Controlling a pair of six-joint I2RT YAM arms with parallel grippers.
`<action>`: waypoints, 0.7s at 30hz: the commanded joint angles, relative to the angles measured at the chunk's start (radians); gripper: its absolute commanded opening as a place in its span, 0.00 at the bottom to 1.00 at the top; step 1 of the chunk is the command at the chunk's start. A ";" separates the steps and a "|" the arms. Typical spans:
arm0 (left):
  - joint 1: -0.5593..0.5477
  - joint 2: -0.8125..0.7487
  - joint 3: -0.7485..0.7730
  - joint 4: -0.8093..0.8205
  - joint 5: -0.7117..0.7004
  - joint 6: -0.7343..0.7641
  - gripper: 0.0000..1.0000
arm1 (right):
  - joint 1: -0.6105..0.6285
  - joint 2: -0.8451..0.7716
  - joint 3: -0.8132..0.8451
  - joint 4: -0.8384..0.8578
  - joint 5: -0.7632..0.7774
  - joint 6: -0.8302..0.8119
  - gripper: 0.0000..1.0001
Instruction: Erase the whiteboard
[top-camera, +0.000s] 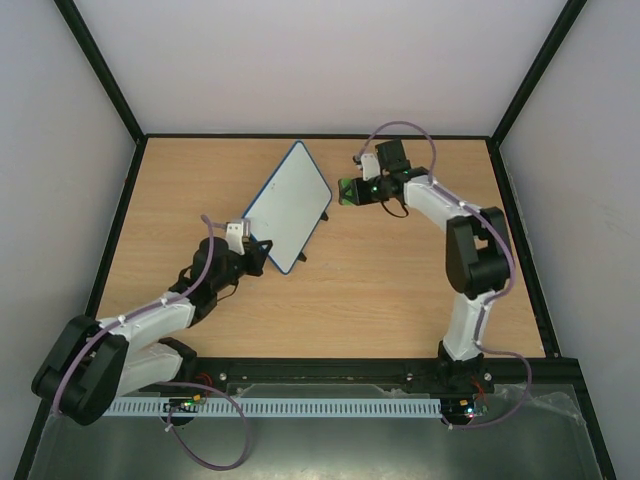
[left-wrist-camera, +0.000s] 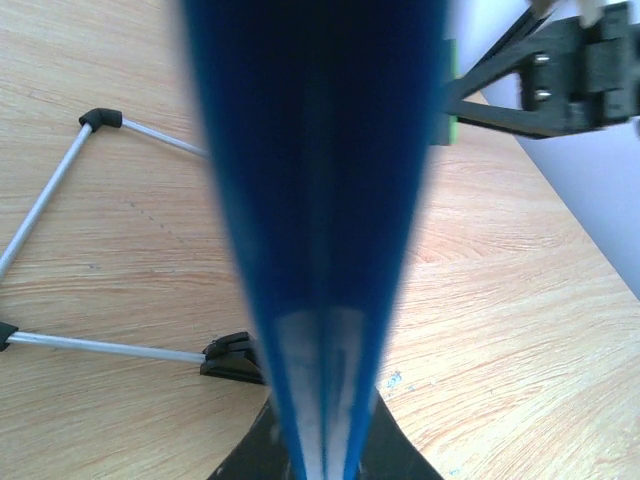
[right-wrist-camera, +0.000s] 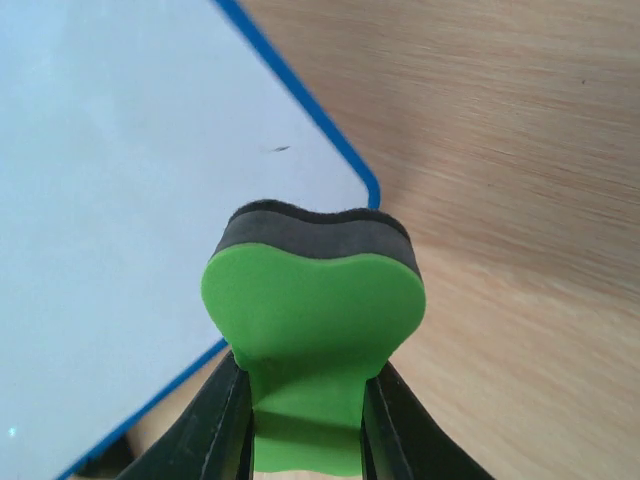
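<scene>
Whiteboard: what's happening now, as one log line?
left gripper: shut on whiteboard edge | right gripper: shut on green eraser beside whiteboard's corner | whiteboard: one small dark mark visible

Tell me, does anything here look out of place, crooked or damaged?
Only small things: the blue-framed white whiteboard stands diagonal to the wooden table's edges, gripped by the left gripper, and one small dark mark shows near its corner. Nothing looks spilled or broken.
</scene>
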 joint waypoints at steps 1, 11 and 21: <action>-0.018 -0.023 -0.032 -0.095 0.057 -0.007 0.03 | 0.003 -0.157 -0.092 -0.099 0.069 -0.217 0.02; -0.030 -0.086 -0.080 -0.140 0.011 -0.027 0.03 | -0.003 -0.353 -0.164 -0.466 0.301 -0.527 0.02; -0.031 -0.150 -0.138 -0.174 -0.022 -0.047 0.03 | -0.007 -0.465 -0.364 -0.569 0.513 -0.610 0.02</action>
